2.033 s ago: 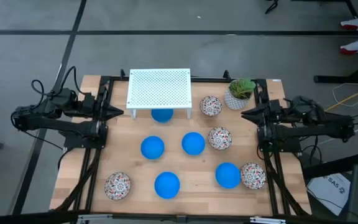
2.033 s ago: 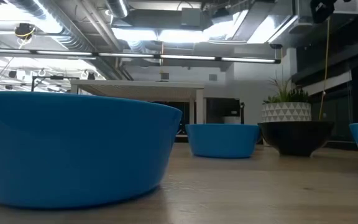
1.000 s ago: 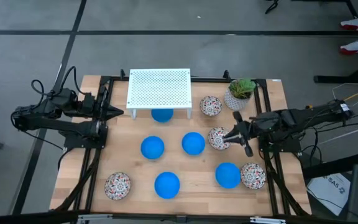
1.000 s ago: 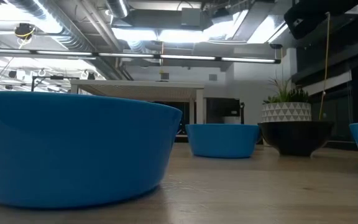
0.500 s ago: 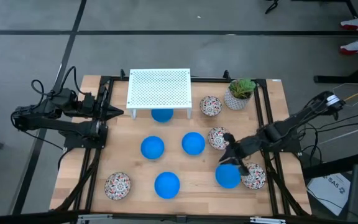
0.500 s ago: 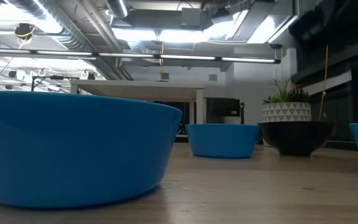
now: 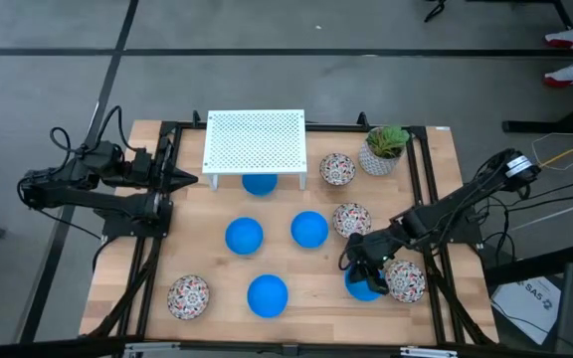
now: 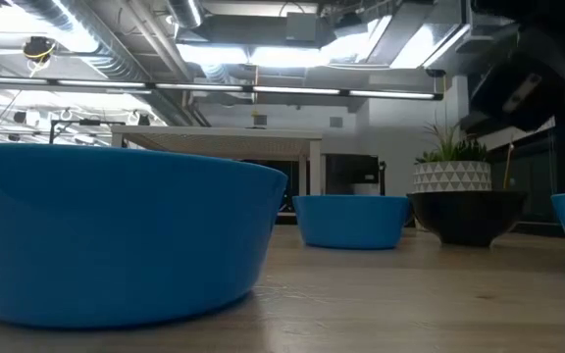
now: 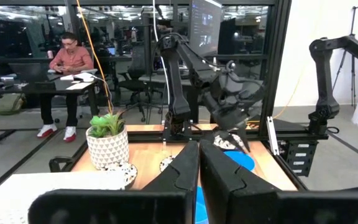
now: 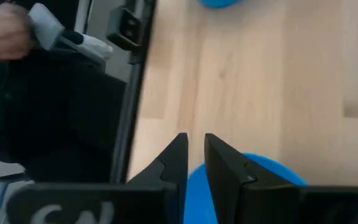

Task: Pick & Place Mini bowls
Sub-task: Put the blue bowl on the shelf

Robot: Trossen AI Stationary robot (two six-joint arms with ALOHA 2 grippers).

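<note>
Five blue mini bowls and four floral ones sit on the wooden table. My right gripper [image 7: 358,263] points down over the far-left rim of the near-right blue bowl [image 7: 368,287], next to a floral bowl [image 7: 406,281]. In the right wrist view its fingers [image 10: 194,155] stand a narrow gap apart just above that bowl's rim [image 10: 253,177]; I cannot tell whether they touch it. My left gripper [image 7: 193,179] is shut and empty at the table's left edge.
A white perforated stand [image 7: 255,144] at the far edge has a blue bowl [image 7: 259,184] under it. A potted plant [image 7: 384,149] stands far right. Other bowls: blue [image 7: 244,236], [image 7: 309,229], [image 7: 267,295]; floral [image 7: 337,169], [image 7: 351,220], [image 7: 188,296]. A person [image 9: 67,59] sits beyond the table.
My right arm has left its place at the table's right edge. It has swung toward the table's left and near edges, past the floral bowl in the middle right. It has tipped down and lowered over the near-right blue bowl. The bowls have stayed in place.
</note>
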